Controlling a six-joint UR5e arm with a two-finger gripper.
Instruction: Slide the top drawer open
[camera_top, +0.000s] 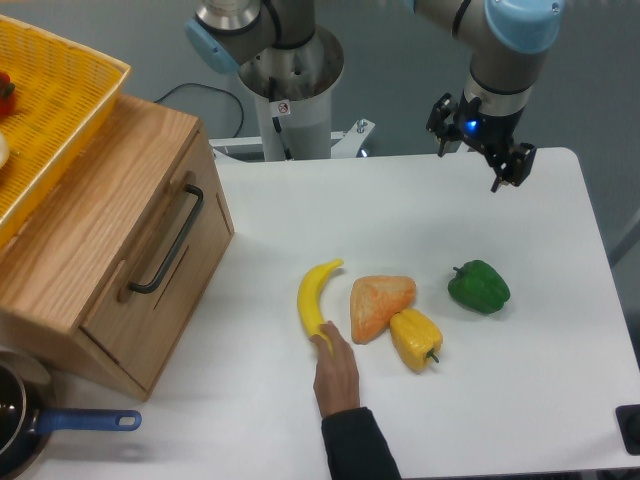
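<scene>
Nearest the camera, at the table's (520, 400) front edge, a person's hand (336, 372) in a dark sleeve touches the lower end of a banana (314, 298), with an orange wedge-shaped piece (376, 303), a yellow pepper (415, 338) and a green pepper (479, 286) just beyond; a blue-handled pan (40, 424) sits at the left corner. Farther left stands the wooden cabinet, its top drawer (165, 270) shut flush, the black bar handle (168, 238) running along the front panel. That drawer looks rigid and fairly heavy, likely to slide stiffly, so the bar's middle is the sensible hold, pulled straight outward. A yellow mesh basket (55, 110) rests on top. Farthest back, the gripper (505, 165) hangs well apart from the drawer, holding nothing; its finger spacing I cannot tell.
</scene>
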